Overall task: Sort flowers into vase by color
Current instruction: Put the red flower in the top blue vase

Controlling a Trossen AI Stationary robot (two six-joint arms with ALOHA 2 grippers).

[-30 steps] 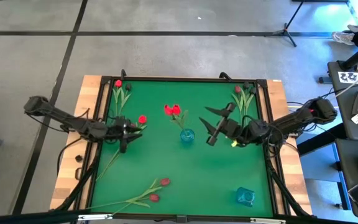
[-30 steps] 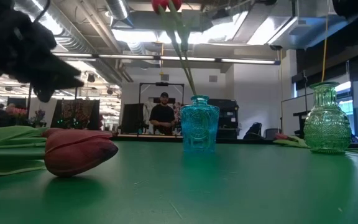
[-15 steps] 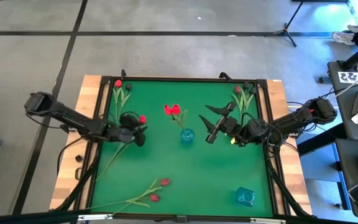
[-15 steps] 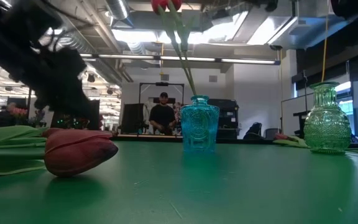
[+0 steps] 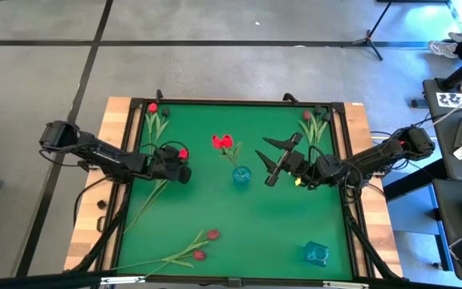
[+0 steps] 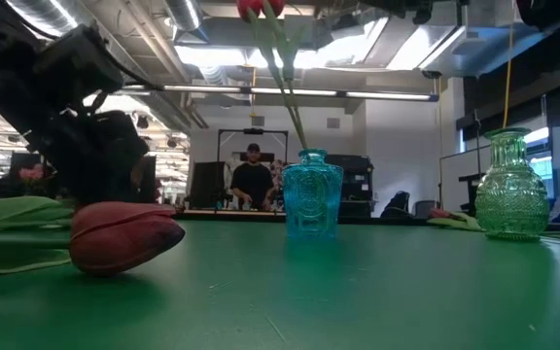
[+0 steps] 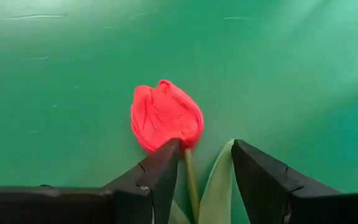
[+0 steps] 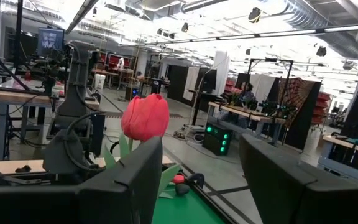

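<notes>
A bright red tulip [image 5: 184,152] lies on the green mat, its stem [image 5: 147,201] running toward the near left edge. My left gripper [image 7: 205,155] is open and low over it; its fingers stand on either side of the stem [image 7: 191,177] and a leaf [image 7: 219,180], just behind the red head [image 7: 165,117]. My right gripper [image 5: 275,160] is open and raised, right of the blue vase [image 5: 241,175]. That vase holds two red tulips [image 5: 223,142]. A green glass vase [image 5: 317,254] stands near the near right corner.
Two dark red tulips [image 5: 203,245] lie by the near edge; one head [image 6: 124,236] fills the low view's left. A red tulip [image 5: 152,112] lies at the far left corner and one dull red and two black ones [image 5: 315,122] at the far right. A person [image 6: 253,180] stands beyond the table.
My left gripper has moved toward the table's right and come down over the loose red tulip, until its open fingers straddle the stem just behind the head. The tulip has stayed where it was.
</notes>
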